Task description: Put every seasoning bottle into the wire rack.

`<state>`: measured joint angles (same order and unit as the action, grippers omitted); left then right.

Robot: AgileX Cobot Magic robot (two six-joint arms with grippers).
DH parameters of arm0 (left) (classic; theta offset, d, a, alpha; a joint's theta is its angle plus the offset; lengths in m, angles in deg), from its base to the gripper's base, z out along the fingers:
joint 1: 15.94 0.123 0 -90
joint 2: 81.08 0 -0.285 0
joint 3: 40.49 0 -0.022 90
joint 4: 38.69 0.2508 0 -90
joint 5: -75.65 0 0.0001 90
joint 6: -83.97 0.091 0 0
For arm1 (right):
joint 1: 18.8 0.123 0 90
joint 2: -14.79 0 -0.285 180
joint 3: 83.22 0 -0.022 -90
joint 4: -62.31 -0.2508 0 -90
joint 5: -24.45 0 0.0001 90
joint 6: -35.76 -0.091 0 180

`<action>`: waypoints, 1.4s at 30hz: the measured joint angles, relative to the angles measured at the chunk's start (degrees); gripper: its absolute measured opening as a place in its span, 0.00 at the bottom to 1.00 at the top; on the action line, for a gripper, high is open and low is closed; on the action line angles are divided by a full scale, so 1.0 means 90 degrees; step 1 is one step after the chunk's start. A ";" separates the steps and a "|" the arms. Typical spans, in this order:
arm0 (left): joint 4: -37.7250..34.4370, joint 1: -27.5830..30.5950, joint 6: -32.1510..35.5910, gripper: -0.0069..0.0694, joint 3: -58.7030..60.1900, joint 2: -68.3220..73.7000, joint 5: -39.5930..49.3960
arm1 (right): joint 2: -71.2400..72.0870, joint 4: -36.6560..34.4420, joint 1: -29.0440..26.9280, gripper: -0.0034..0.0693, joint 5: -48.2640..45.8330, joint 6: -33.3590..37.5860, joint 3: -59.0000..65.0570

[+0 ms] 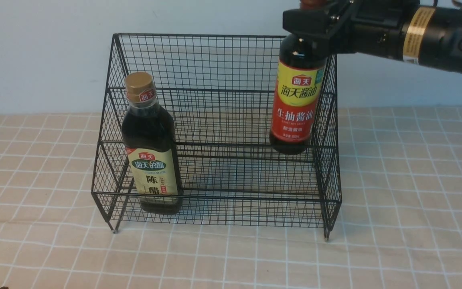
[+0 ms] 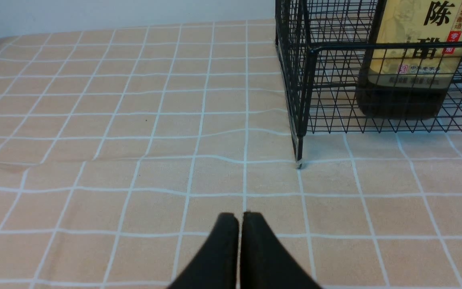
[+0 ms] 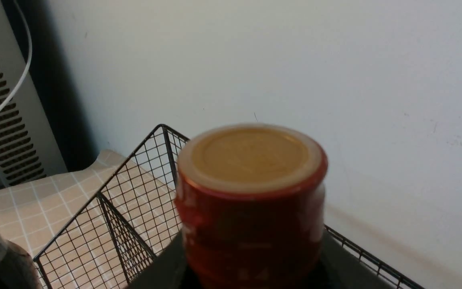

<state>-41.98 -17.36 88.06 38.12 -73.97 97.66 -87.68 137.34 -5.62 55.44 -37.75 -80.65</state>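
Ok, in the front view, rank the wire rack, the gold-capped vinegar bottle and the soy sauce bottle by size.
1. wire rack: largest.
2. gold-capped vinegar bottle and soy sauce bottle: look alike; vinegar stands nearer, soy's cap is hidden.

Our right arm (image 1: pixel 435 34) reaches in high, right gripper (image 1: pixel 310 22) clamped on the bottle (image 1: pixel 296 108) neck; our left gripper (image 2: pixel 240 220) hangs low, fingers (image 2: pixel 221 251) pressed together.
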 joint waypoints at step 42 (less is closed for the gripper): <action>0.0000 0.0000 0.0000 0.08 0.0000 0.0000 0.0000 | -0.0007 0.2484 0.0020 0.62 0.0388 -0.1902 -0.0078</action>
<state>-41.98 -17.36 88.06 38.12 -73.97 97.66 -87.74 159.70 -5.44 58.93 -54.87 -81.36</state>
